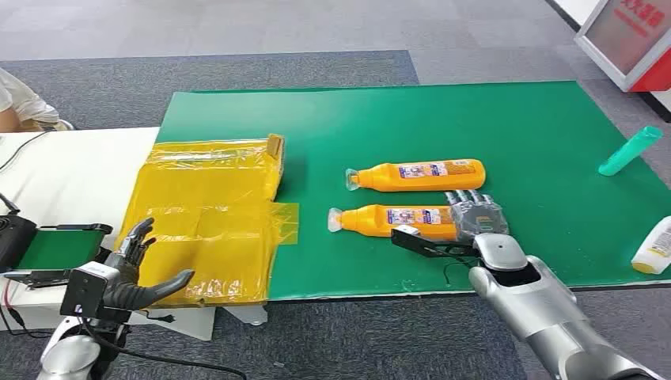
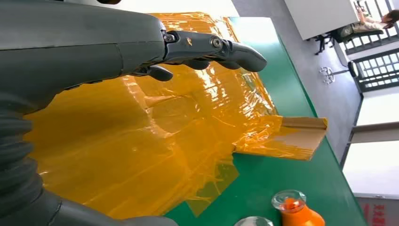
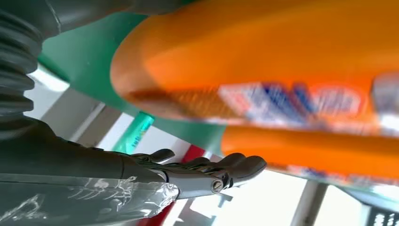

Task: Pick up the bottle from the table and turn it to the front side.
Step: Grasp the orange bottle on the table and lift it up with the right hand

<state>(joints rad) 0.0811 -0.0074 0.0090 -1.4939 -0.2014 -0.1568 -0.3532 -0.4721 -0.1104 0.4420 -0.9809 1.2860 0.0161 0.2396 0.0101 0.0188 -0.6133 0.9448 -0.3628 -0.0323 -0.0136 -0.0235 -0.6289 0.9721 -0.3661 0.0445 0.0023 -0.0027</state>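
Note:
Two orange bottles with clear caps lie on their sides on the green mat (image 1: 538, 134), caps pointing left. The far bottle (image 1: 419, 174) lies untouched. My right hand (image 1: 475, 222) is at the base end of the near bottle (image 1: 392, 218), its fingers stretched past the far side and its thumb (image 1: 419, 241) lying along the front. The right wrist view shows that bottle (image 3: 263, 56) blurred and close, between the thumb and the straight fingers (image 3: 226, 167), which are not closed on it. My left hand (image 1: 134, 273) hovers open at the lower left, holding nothing.
A yellow plastic-wrapped package (image 1: 210, 214) lies left of the bottles, under my left hand's fingers (image 2: 211, 47). A teal bottle (image 1: 631, 150) and a white bottle (image 1: 655, 247) lie near the mat's right edge. A white table (image 1: 71, 174) and a seated person (image 1: 20, 99) are at the left.

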